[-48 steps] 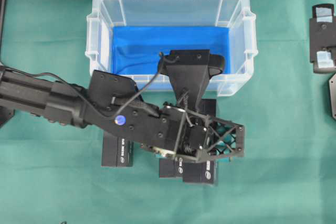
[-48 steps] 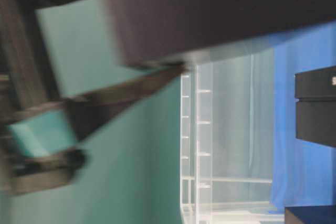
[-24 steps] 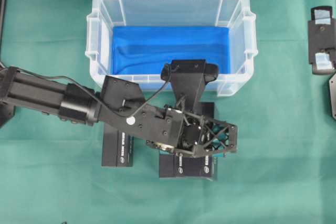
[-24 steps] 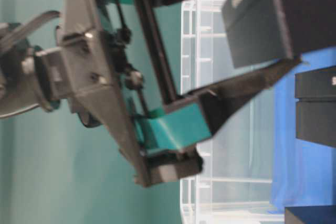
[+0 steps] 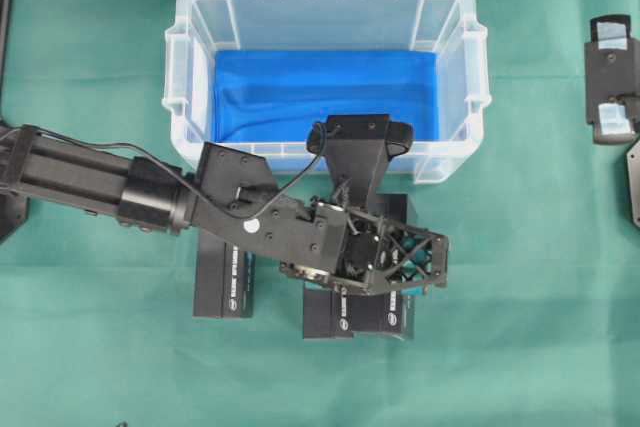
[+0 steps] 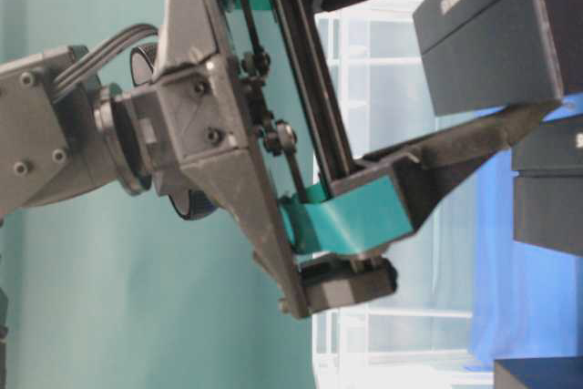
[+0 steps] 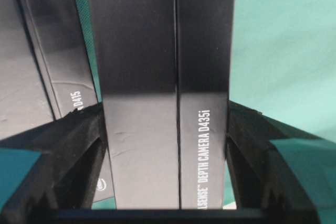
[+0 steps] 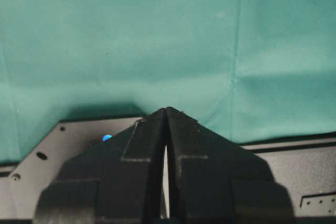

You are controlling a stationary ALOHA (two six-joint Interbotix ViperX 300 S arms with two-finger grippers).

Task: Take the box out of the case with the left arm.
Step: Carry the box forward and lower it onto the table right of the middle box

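Note:
The case (image 5: 180, 57) is a clear bin at the top centre; only its blue sheet (image 5: 325, 92) shows inside. My left gripper (image 5: 405, 265) hangs over the green cloth just in front of the case. It is shut on a black box (image 7: 157, 77) printed "DEPTH CAMERA D435i", with both fingers pressed against the box's sides. From above, part of that box (image 5: 397, 315) shows below the gripper. At table level the box (image 6: 492, 34) sits tilted above the lower finger (image 6: 446, 145). My right gripper (image 8: 166, 113) is shut on nothing.
Two more black boxes (image 5: 225, 282) (image 5: 325, 319) lie on the cloth in front of the case, close beside the held one. The right arm (image 5: 610, 77) is parked at the right edge. Dark boxes (image 6: 547, 189) also show at the right at table level.
The left gripper with the box has moved down, towards the cloth. The right arm has not moved.

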